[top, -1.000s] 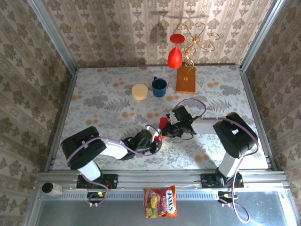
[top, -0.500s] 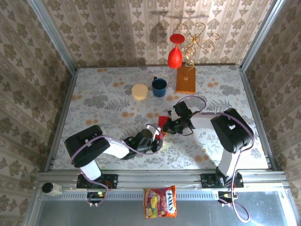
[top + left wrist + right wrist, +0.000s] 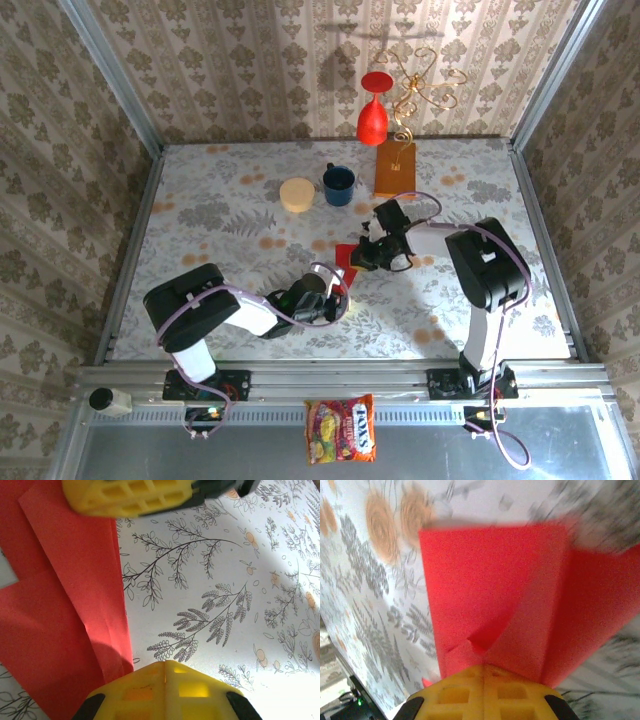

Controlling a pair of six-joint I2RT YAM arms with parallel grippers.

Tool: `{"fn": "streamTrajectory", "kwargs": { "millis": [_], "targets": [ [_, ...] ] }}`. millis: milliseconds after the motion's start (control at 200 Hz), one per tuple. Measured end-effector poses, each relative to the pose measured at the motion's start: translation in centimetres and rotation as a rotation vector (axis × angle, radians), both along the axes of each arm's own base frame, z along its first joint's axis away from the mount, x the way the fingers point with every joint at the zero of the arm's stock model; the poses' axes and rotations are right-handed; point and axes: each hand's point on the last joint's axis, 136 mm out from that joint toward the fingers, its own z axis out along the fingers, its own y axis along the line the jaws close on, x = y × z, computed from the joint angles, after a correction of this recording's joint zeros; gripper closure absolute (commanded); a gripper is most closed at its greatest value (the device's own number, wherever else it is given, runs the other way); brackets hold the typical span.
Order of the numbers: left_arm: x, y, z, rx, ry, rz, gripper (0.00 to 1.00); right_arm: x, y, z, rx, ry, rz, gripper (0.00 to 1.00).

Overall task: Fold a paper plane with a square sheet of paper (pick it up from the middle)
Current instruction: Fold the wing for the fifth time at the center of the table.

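The square sheet of paper point(image 3: 343, 260) lies on the floral table point(image 3: 220, 230) on the near side of the blue mug point(image 3: 338, 185), almost straight towards the arm bases from it and well apart from it. It is already creased and layered, no longer a flat square. The left wrist view shows one red flap lying over another with a straight folded edge running down the table. The right wrist view, which is blurred, shows two panels meeting at a ridge with a small tucked corner between them. The left gripper point(image 3: 325, 295) sits further from the mug than the paper does, at the sheet's near edge. Its yellow fingers point(image 3: 165, 690) stand apart, one on either side of the folded edge, and clamp nothing. The right gripper point(image 3: 362, 256) is at the paper's right side, a little right of the line from the mug. One yellow finger point(image 3: 482, 697) meets the paper's near end, and the jaws are together. My judgement is that the task is midway through the early folds, with no narrow pointed dart yet. The next move likely calls for one gripper to pin the layered part flat while the other brings a flap over to the centre crease, edges matched before pressing, since thin paper slips and skews easily
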Motion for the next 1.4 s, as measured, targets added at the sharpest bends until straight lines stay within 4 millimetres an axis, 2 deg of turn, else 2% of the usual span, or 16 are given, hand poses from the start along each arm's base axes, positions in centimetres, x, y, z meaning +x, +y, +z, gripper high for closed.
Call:
{"fn": "streamTrajectory", "kwargs": {
  "millis": [375, 570, 735, 890, 1050, 1140, 1230, 1350, 1400],
  "targets": [
    [0.1, -0.1, 0.0, -0.01, 0.003, 0.005, 1.0, 3.2, -1.9, 0.0, -0.014, 0.022, -0.063, 0.97],
    [0.1, -0.1, 0.0, -0.01, 0.003, 0.005, 1.0, 6.7, -5.1, 0.1, -0.056, -0.018, -0.16, 0.98],
    [0.0, -0.1, 0.1, -0.009, 0.007, 0.002, 1.0, 7.6, -7.4, 0.3, -0.081, -0.05, -0.221, 0.98],
    [-0.7, -0.1, 0.3, 0.012, 0.033, -0.021, 0.98, 5.0, -8.5, 1.8, -0.089, -0.076, -0.248, 0.98],
    [-1.2, 0.4, 1.0, 0.042, 0.069, -0.031, 0.67, 1.8, -7.4, 4.2, -0.063, -0.138, -0.224, 0.98],
    [-0.5, 0.6, 2.8, 0.017, 0.057, -0.014, 0.53, 0.1, -6.5, 4.7, -0.049, -0.155, -0.201, 0.98],
    [0.8, 1.4, 5.7, -0.03, 0.02, 0.037, 0.51, -1.5, -5.9, 4.5, -0.044, -0.152, -0.179, 0.95],
    [2.5, 3.1, 9.0, -0.074, -0.035, 0.124, 0.46, -3.5, -5.5, 3.8, -0.054, -0.138, -0.154, 0.84],
    [2.9, 4.0, 9.9, -0.08, -0.053, 0.16, 0.46, -4.2, -5.3, 3.8, -0.055, -0.132, -0.152, 0.74]
  ]
}}
